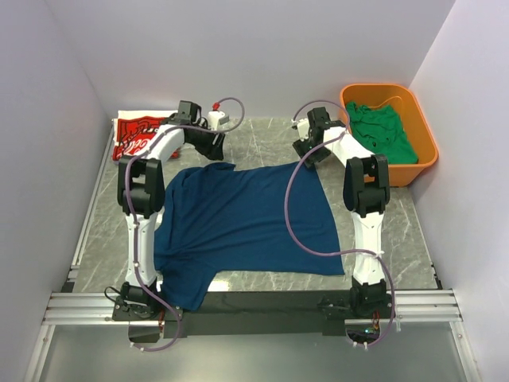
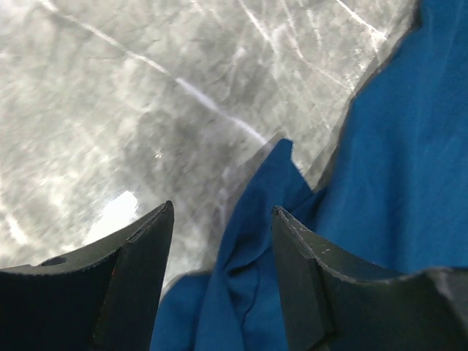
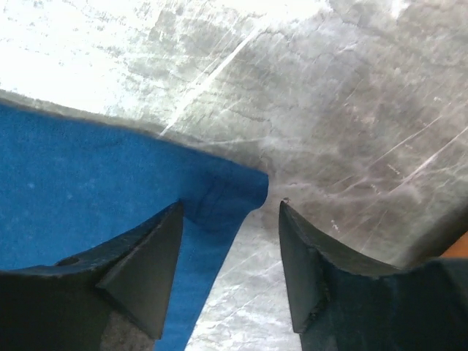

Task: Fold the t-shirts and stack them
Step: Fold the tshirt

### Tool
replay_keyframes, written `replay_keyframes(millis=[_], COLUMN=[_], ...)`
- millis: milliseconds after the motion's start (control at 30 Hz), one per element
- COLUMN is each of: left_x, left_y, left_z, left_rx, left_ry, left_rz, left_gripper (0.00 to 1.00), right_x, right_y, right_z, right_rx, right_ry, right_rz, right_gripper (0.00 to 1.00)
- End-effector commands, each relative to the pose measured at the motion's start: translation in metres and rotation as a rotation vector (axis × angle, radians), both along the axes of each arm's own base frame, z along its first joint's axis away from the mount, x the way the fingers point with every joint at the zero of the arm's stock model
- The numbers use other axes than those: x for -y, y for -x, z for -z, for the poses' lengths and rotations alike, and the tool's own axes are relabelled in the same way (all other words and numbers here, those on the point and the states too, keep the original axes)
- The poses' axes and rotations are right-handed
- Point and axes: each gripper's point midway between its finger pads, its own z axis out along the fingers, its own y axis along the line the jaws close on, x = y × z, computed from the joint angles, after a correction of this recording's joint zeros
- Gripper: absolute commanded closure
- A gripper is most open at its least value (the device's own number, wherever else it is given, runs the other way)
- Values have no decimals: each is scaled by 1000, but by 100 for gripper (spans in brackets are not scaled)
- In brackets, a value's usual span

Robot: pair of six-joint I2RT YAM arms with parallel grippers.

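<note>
A navy blue t-shirt (image 1: pixel 238 223) lies spread flat across the middle of the table, plain side up. My left gripper (image 1: pixel 213 145) hovers at its far left corner. In the left wrist view the gripper (image 2: pixel 222 208) is open, and a puckered fold of the blue cloth (image 2: pixel 409 146) lies loose between and below the fingers. My right gripper (image 1: pixel 306 151) is at the far right corner. It is open (image 3: pixel 230 204), and the shirt's corner (image 3: pixel 73 183) rests on the table between the fingertips, close to the right one. A folded red t-shirt (image 1: pixel 135 135) lies at the back left. A green t-shirt (image 1: pixel 386 131) sits in the tub.
An orange plastic tub (image 1: pixel 429 151) stands at the back right against the wall. White walls close in the left, the right and the back. A metal rail (image 1: pixel 254 306) with the arm bases runs along the near edge. Grey marble table (image 1: pixel 262 139) shows beyond the shirt.
</note>
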Motion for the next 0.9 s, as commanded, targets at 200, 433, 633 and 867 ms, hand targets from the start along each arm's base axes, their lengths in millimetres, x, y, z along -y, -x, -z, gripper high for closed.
replay_keyframes(millis=[200, 433, 633, 867], left_x=[18, 16, 19, -5], left_y=[3, 8, 9, -27], left_z=[29, 44, 45, -35], left_rx=[-29, -67, -116, 66], left_ry=[-26, -58, -41, 28], left_rz=[29, 37, 44, -57], left_gripper=[36, 47, 68, 99], right_x=[-9, -17, -16, -5], right_y=[-27, -28, -28, -22], right_z=[-22, 3, -7, -44], right_rx=[86, 22, 6, 69], right_ry=[-66, -94, -106, -125], right_rz=[20, -13, -54, -66], right_gripper=[29, 46, 74, 100])
